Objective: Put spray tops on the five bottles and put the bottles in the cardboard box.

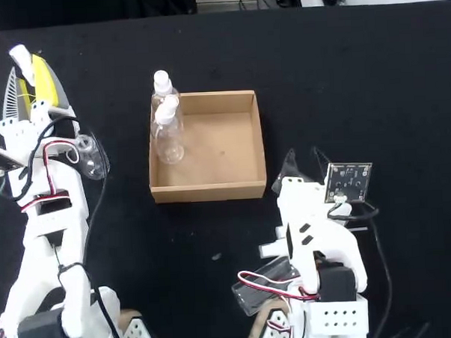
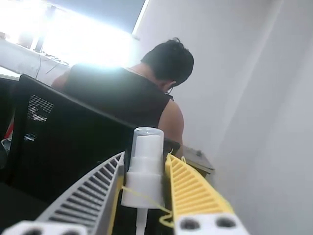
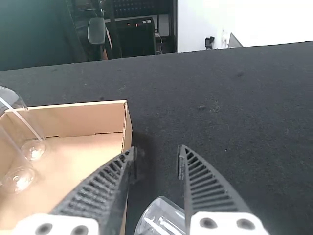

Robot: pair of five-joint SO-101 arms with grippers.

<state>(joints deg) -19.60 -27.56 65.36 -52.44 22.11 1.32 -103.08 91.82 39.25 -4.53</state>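
Observation:
My left gripper [image 2: 145, 157] is shut on a white spray top [image 2: 145, 169] and is raised at the far left of the table [image 1: 25, 64], pointing away from the table. The cardboard box [image 1: 239, 138] sits mid-table. Two clear bottles with spray tops on, one [image 1: 163, 87] and the other [image 1: 168, 130], stand along its left wall. My right gripper [image 3: 154, 156] is just off the box's front right corner [image 1: 294, 170]. A clear bottle's rounded base [image 3: 159, 218] shows between its fingers. Another clear bottle [image 1: 92, 156] without a top lies beside the left arm.
The table is covered in black cloth [image 1: 356, 81]. A clear plastic piece [image 1: 262, 286] lies by the right arm's base. The box floor [image 3: 73, 166] is bare on its right side. A person sits in the room behind, away from the table.

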